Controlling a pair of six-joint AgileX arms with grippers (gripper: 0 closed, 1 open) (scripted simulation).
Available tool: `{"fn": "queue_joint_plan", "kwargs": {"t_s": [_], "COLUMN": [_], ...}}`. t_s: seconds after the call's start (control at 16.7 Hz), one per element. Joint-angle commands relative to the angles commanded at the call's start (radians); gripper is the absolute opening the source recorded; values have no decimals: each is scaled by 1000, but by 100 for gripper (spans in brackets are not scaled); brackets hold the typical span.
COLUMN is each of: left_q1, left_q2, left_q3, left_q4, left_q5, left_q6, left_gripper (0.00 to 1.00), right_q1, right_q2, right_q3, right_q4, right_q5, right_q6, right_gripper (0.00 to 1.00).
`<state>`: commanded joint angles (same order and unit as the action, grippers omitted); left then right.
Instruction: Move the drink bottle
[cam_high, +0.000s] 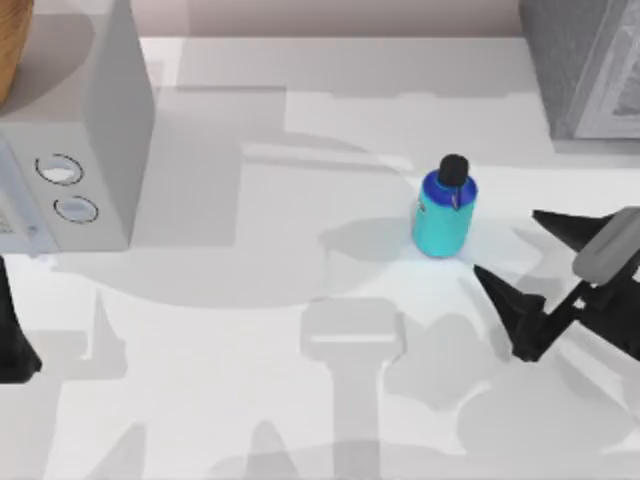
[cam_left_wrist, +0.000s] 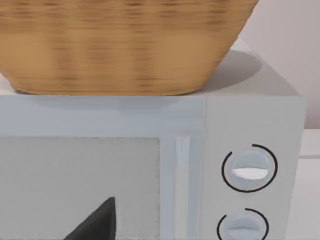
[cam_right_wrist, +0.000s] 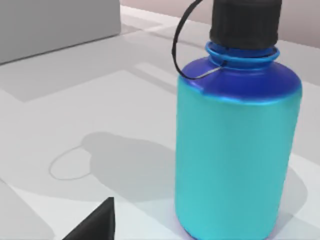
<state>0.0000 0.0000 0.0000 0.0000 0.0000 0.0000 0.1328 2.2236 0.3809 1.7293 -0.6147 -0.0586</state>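
One small cyan cylindrical drink bottle (cam_high: 443, 214) with a darker blue shoulder and round black cap stands upright on the white table (cam_high: 250, 380), right of centre, untouched. Just to its right the right gripper (cam_high: 510, 257) holds its black fingers spread wide and empty, facing the bottle's side, probably lined up to close around the body. The left gripper (cam_high: 15, 350) sits at the table's left edge by the grey microwave (cam_high: 85, 130), which carries a woven basket (cam_left_wrist: 125, 45); I cannot tell how far it is open.
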Motion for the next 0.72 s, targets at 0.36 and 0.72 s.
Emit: {"fn": "queue_joint_plan", "kwargs": {"t_s": [0.36,0.72], "left_q1": [0,0], "left_q2": [0,0], "left_q3": [0,0], "left_q4": [0,0], "left_q5": [0,0], "left_q6": [0,0], "left_gripper": [100,100], "right_q1": [18,134], "right_q2": [9,76], "right_q3": [36,275], "right_q4": [-28,-188], "right_q5": [18,134], "right_q6": [2,17], "right_gripper": [100,100]}}
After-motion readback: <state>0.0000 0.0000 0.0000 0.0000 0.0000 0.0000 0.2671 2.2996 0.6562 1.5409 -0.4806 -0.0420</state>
